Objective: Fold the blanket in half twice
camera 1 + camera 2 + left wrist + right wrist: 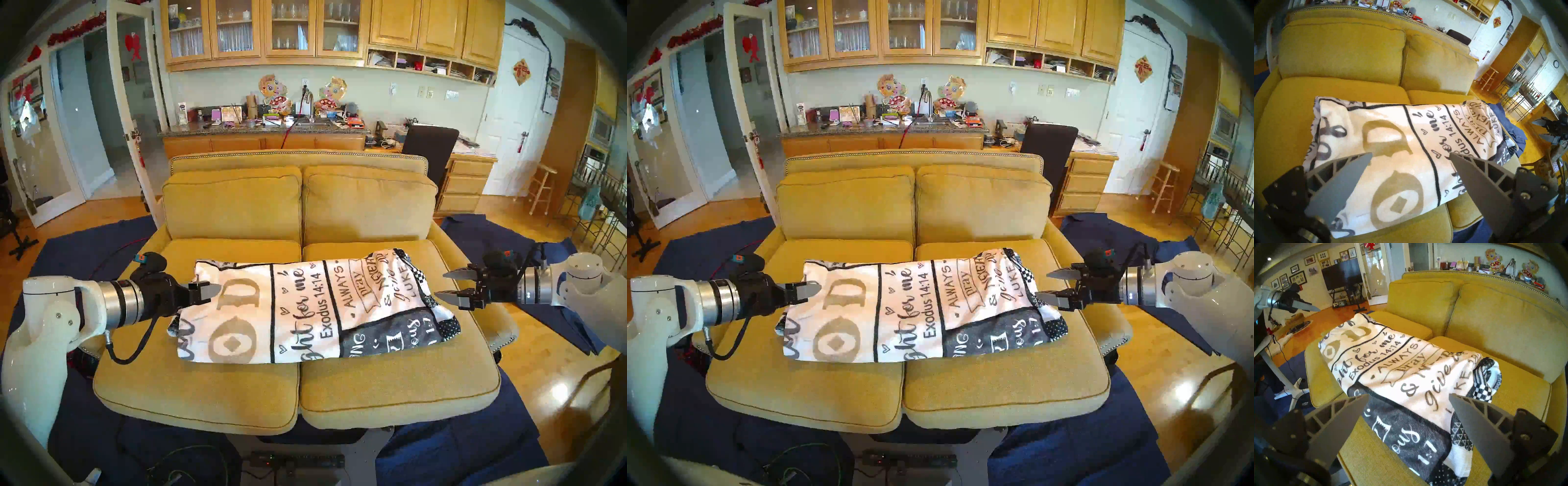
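Hovering at the blanket's two short ends, both hands were empty: the left hand [212, 291] stood wide over the tan-lettered end, and the right hand [447, 285] stood wide just off the checked-border end, touching nothing as far as the views showed. The blanket [305, 305] lay as a long layered strip across both seat cushions of the yellow sofa [234, 210], a little forward of the back cushions. Judged: first fold looked done, second half-fold pending. The next move would call for pinching all layers at one end and carrying them over to the other, edges aligned. Legible print: "Exodus 14:14", "ALWAYS", "pray", "for me", "give", "LUKE".
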### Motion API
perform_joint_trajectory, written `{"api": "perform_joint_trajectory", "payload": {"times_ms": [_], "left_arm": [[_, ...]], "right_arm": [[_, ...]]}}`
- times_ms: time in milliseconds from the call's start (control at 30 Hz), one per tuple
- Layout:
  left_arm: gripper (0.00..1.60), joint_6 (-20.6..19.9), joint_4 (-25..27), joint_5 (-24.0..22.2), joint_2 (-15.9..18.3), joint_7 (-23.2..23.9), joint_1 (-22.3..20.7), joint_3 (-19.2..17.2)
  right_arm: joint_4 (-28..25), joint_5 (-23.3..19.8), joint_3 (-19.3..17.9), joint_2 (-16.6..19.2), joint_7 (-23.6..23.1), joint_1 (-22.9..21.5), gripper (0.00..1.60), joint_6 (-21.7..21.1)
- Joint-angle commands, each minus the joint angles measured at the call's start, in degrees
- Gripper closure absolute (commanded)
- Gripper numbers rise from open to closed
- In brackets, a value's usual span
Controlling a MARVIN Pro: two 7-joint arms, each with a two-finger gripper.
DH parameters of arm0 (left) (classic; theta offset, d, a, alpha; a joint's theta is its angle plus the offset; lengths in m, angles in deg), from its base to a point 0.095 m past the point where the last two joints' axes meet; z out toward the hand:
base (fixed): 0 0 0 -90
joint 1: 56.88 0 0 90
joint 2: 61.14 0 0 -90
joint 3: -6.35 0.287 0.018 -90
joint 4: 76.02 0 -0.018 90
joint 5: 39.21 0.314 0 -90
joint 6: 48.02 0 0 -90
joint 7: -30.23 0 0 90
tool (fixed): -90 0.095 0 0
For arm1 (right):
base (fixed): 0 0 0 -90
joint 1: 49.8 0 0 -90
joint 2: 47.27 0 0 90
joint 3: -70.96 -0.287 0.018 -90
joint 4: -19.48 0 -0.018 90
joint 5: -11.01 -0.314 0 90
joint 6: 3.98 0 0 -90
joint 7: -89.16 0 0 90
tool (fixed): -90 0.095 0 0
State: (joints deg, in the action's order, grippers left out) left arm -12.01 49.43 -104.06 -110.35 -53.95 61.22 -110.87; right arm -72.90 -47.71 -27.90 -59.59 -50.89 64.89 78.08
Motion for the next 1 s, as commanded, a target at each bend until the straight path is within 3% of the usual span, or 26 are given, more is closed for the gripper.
{"api": "perform_joint_trajectory", "payload": {"times_ms": [0, 667, 967], "left_arm": [[0.00, 0.6, -2.9, 0.1, 3.1, -0.8, -6.0, 0.1], [0.00, -1.0, -17.3, -3.0, 8.9, -3.2, -15.8, 4.2], [0.00, -1.0, -24.1, -4.4, 9.9, -3.6, -20.9, 8.5]], "right_arm": [[-0.2, -0.2, -3.8, -1.2, -0.9, 0.6, 0.00, 2.1], [-0.6, 0.4, -10.2, -6.0, -3.2, 5.2, 0.00, 5.2], [-1.1, 0.8, -13.4, -8.3, -4.2, 7.3, 0.00, 6.2]]}}
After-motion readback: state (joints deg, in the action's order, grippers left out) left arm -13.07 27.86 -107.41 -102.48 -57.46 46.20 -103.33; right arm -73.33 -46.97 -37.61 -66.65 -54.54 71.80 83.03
